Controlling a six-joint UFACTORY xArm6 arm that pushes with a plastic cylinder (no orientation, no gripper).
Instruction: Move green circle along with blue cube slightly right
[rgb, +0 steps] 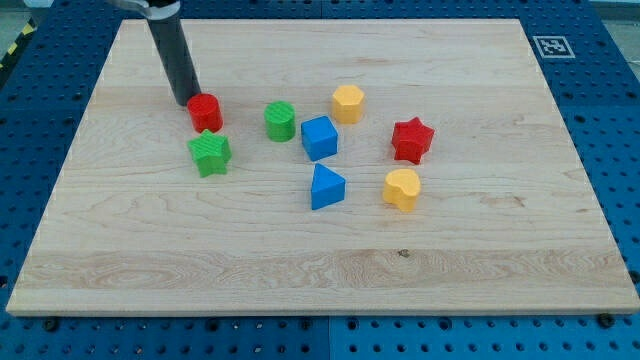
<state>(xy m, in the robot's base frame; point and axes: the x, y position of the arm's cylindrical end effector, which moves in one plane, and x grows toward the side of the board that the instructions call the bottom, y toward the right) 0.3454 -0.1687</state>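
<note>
tip: our tip (188, 102) sat at the view's upper left, touching or just beside the red cylinder (206, 112) on its left side.
hand state: no hand on this rig; we only had a bare rod, nothing to spread or pinch.
targets: green circle (280, 121) stood near board centre, blue cube (320, 138) just beside it to the view's right, slightly lower; whether they touched we couldn't tell.
neighbours: green star (210, 154) below the red cylinder; yellow hexagon (348, 103) above the cube; red star (412, 140) to its right; blue triangle (327, 187) and yellow block (402, 189) lower.
risk: we judged a straight rightward sweep would drag the red cylinder into the circle.
risk 2: off-centre contact could have split circle from cube, or shoved the cube toward the red star.
</note>
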